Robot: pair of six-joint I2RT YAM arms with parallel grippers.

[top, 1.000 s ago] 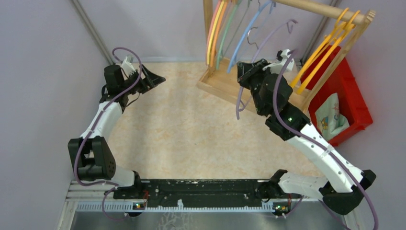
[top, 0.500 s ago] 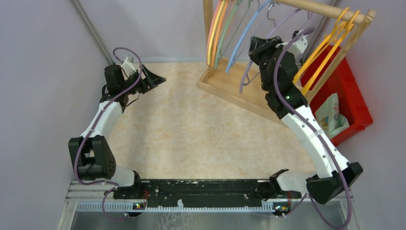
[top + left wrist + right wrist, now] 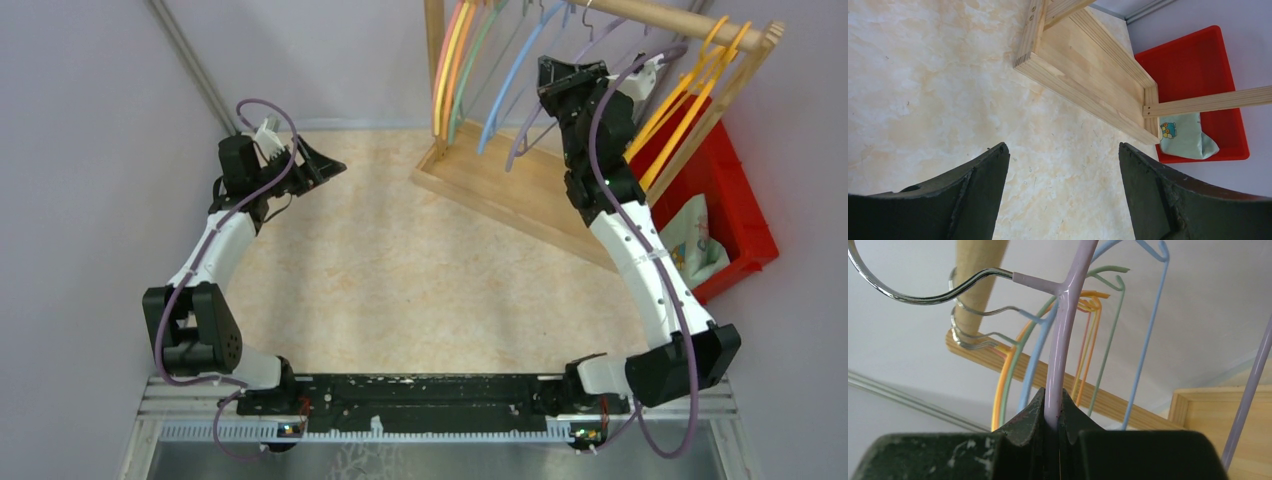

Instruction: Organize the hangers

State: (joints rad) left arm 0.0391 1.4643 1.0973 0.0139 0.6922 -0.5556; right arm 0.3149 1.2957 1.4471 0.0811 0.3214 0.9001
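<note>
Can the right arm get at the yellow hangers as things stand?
Probably not yet. The right fingers are shut on the purple hanger, so that would have to be hung or let go first. Otherwise, the yellow hangers hang close beside that arm, likely within reach.

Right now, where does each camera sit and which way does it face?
Top external: above and behind the bases, looking down on table, left arm, right arm, rack.
Left wrist: looks down past open left gripper toward rack base and red bin.
Right wrist: looks up along purple hanger, shut in right gripper, toward the rod.
All three show the rack.
</note>
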